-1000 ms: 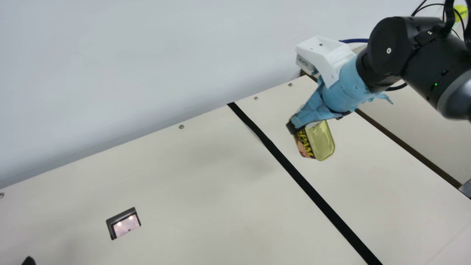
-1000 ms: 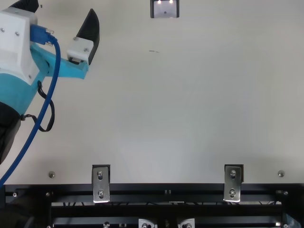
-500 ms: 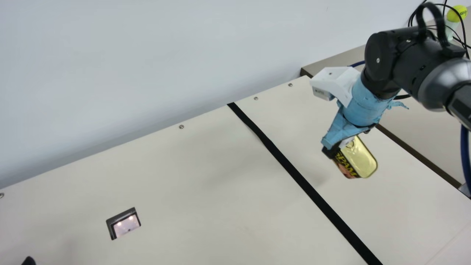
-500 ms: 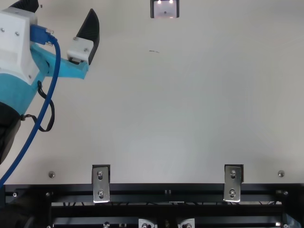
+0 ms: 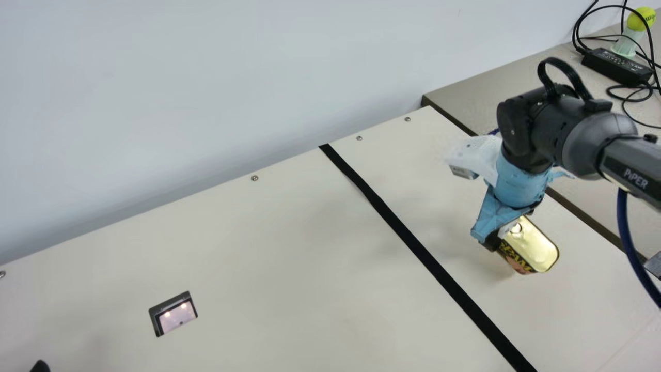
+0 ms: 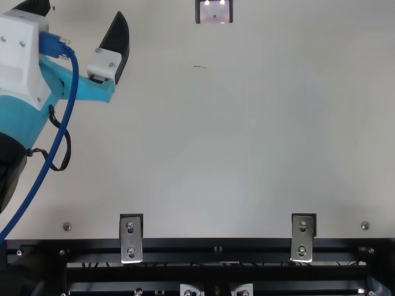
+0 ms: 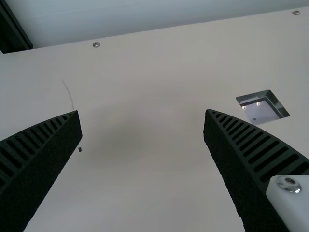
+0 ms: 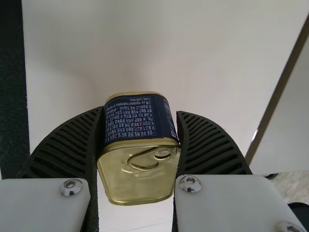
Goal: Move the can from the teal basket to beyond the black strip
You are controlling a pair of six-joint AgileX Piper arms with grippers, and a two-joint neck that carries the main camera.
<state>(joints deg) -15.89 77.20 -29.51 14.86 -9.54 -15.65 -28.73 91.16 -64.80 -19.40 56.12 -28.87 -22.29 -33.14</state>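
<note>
Cream flat counter (image 5: pixel 284 248): lies under everything, its screwed back edge along the pale wall.
Black-and-grey jointed right arm (image 5: pixel 539 124): has moved lower than half a second ago, baring a black power brick (image 5: pixel 617 66) behind.
Long matte black strip (image 5: pixel 413 243): runs slantwise across the counter, unmoved.
Left gripper (image 6: pixel 79 11): black ribbed fingers wide apart, unchanged.
Right gripper (image 5: pixel 497 242): fingers pinched around the can.
Gold-lidded, dark-labelled rounded metal can (image 5: pixel 529 247): tilted, past the strip, now lower and farther from it; counter contact unclear.
</note>
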